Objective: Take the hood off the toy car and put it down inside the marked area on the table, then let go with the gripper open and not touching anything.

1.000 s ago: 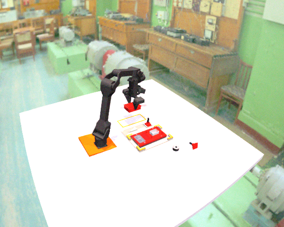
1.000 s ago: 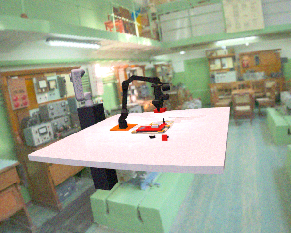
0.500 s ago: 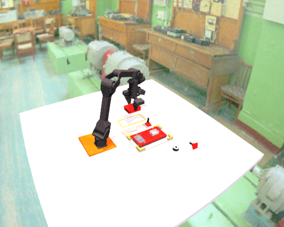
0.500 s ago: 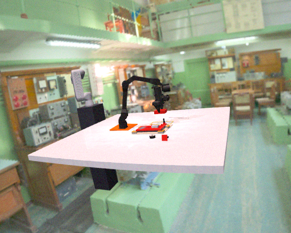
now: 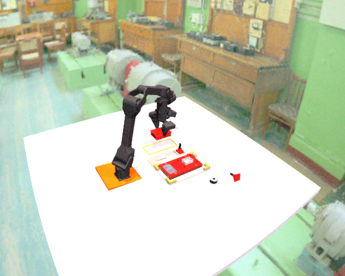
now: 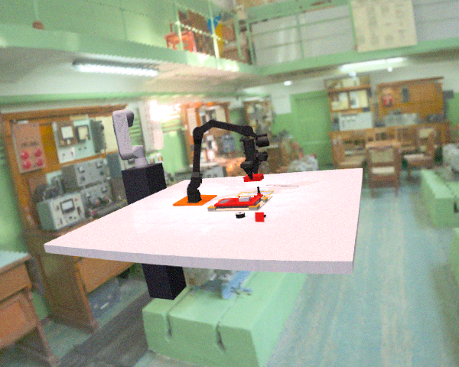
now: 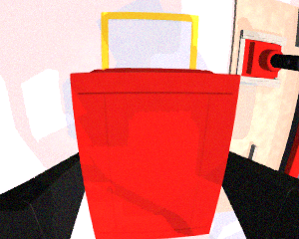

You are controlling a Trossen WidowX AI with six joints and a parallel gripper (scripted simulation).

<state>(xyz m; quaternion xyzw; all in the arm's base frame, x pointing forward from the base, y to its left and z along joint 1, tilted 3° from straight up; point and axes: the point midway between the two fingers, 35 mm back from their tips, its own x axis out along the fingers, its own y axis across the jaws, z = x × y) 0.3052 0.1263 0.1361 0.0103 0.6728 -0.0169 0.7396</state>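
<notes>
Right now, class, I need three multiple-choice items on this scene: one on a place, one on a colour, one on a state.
1. Where is the red hood?
A. on the car
B. between the gripper's fingers, beyond the marked area
C. beside the wheel

2. What colour outlines the marked area?
A. blue
B. green
C. yellow

3. What is the gripper doing?
A. shut on the hood
B. open, holding nothing
C. out of view

Answers: 1 B, the hood sits between the fingers past the outline; 2 C, the border is yellow; 3 A, the fingers flank the hood in the wrist view.
</notes>
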